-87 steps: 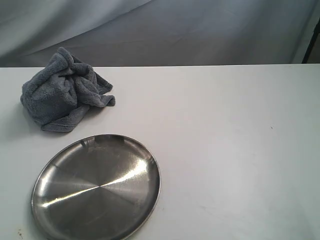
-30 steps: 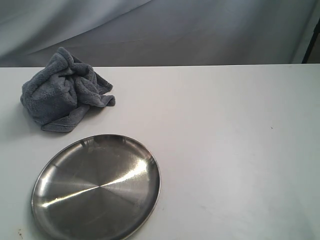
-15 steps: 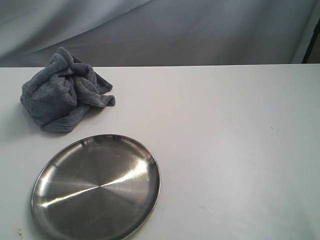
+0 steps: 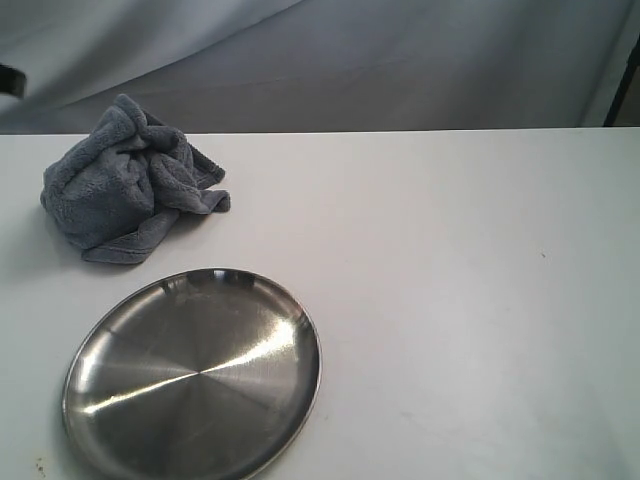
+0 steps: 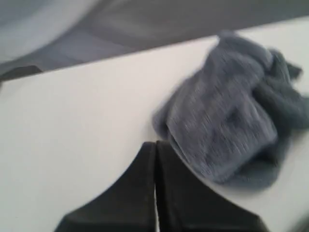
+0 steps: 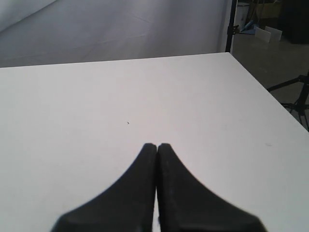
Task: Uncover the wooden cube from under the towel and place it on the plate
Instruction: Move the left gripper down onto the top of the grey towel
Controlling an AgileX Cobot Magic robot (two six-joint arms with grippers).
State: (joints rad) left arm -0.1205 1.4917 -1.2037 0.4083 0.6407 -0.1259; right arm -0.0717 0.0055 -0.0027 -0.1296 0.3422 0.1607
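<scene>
Item one: flat white table (image 4: 450,300), matte, bearing everything listed; both grippers hang above it, and a creased grey cloth backdrop (image 4: 400,60) rises past its far edge, ahead of both. Item two: round shallow stainless-steel plate (image 4: 192,372), brushed and shiny with a low rim, bare inside; it lies on the left gripper's side of the table, seen in the exterior view, and a bit of its dark edge shows in the lower right corner of the left wrist view. Item three: thick fluffy grey-blue terry towel (image 4: 125,190), bunched into a lump with a stitched hem trailing along its edge; it sits near the plate but apart from it, and close ahead of the left gripper, off to one side of the fingertips (image 5: 231,125). That wrist view is blurred, so the tips appear to stand clear of the cloth, though this is not certain. Item four: left gripper (image 5: 155,145), black, its two fingers pressed together with nothing between them. Item five: right gripper (image 6: 157,145), black, fingers likewise pressed together and holding nothing, over bare tabletop over the near part of the table on its own side, well apart from towel and plate. Item six: pale wooden cube, not visible in any view; nothing of it shows at the towel's edges.
</scene>
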